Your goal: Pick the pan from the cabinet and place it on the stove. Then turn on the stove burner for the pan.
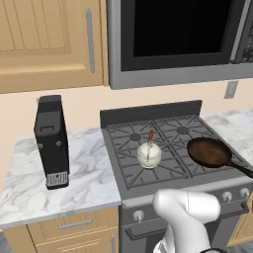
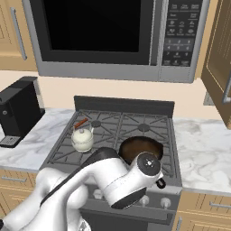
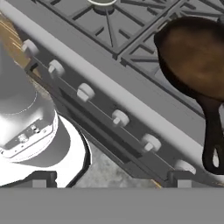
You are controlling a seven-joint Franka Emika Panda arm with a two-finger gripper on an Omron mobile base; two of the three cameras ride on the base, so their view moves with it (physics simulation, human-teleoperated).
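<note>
The dark brown pan (image 1: 210,151) sits on the front right burner of the stove (image 1: 129,170), its long black handle pointing out over the front right corner. In the right base view the pan (image 2: 139,148) is partly hidden behind my white arm. The hand view looks down on the stove's steel front (image 3: 109,89) with its row of silver knobs (image 3: 119,117); the pan (image 3: 194,57) lies at the upper right. My gripper (image 3: 109,181) hangs open in front of the knobs, touching nothing. A cabinet (image 1: 44,44) hangs upper left; a cabinet door (image 2: 221,54) stands open at right.
A small white kettle with a red handle (image 1: 149,154) stands on the stove's front left grate. A black coffee machine (image 1: 52,141) sits on the marble counter (image 1: 89,183) to the left. The microwave (image 2: 108,36) hangs above the stove.
</note>
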